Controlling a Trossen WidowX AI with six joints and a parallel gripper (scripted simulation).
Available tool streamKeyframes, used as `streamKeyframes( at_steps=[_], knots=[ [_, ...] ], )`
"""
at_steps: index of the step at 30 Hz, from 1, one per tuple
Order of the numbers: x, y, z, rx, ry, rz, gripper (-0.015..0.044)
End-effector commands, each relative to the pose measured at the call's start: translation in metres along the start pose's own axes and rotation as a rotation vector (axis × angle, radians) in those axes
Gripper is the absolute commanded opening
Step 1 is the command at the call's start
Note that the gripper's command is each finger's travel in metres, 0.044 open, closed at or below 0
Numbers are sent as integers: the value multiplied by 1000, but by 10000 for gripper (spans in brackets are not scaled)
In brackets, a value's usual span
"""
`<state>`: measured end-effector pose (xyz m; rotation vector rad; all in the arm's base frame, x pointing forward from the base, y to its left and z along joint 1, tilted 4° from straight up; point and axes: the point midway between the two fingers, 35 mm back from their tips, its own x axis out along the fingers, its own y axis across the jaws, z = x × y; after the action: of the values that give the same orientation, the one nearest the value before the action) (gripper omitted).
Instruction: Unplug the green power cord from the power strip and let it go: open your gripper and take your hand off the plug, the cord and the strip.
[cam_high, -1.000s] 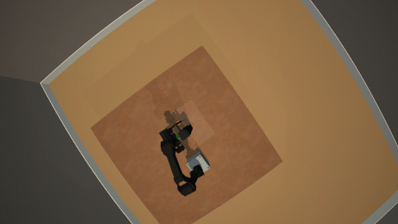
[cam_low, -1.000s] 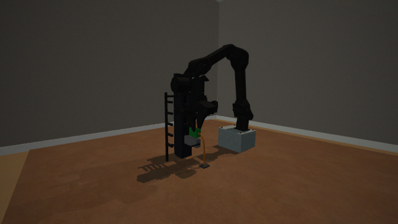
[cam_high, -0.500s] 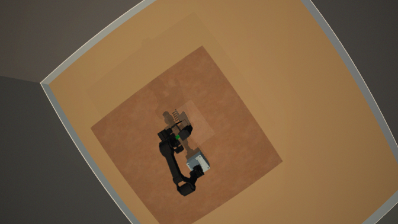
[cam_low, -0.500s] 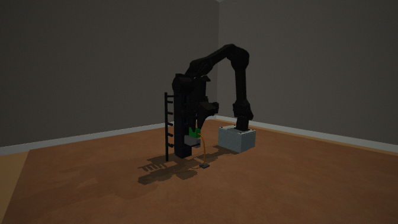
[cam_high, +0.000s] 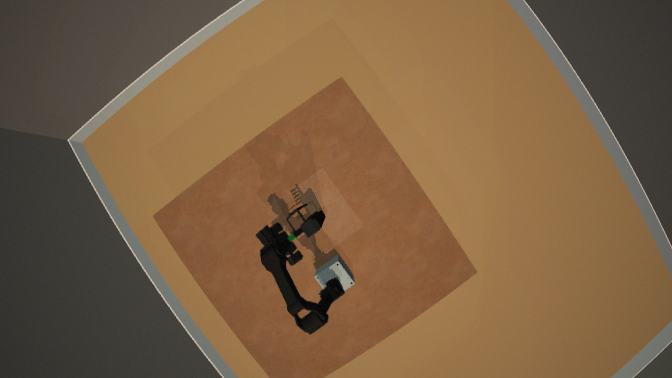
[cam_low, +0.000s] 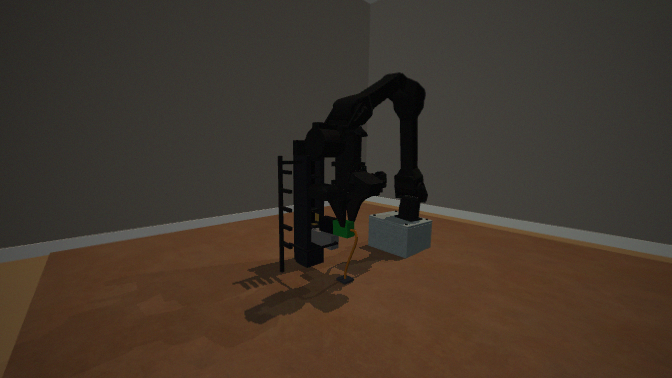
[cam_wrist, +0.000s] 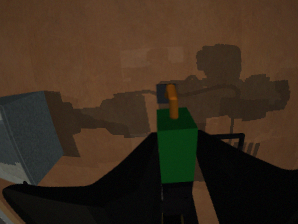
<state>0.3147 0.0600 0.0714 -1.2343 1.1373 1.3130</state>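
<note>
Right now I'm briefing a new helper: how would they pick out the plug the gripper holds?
Find the tall black rack on the brown floor, beside the arm's grey base block. At its foot, the gripper pinches the plug from above. It is the only bright green thing there, a small block with an orange cord trailing to the floor.
</note>
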Motion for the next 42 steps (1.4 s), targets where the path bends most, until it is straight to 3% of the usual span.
streamKeyframes(
  at_steps=[1,14,20,42],
  knots=[
    [0,-1,-12,10,-1,-2,105],
    [-3,-2,-2,9,-2,-2,440],
    [-13,-2,46,9,-7,-2,440],
    [-13,-2,46,9,-7,-2,440]
  ],
)
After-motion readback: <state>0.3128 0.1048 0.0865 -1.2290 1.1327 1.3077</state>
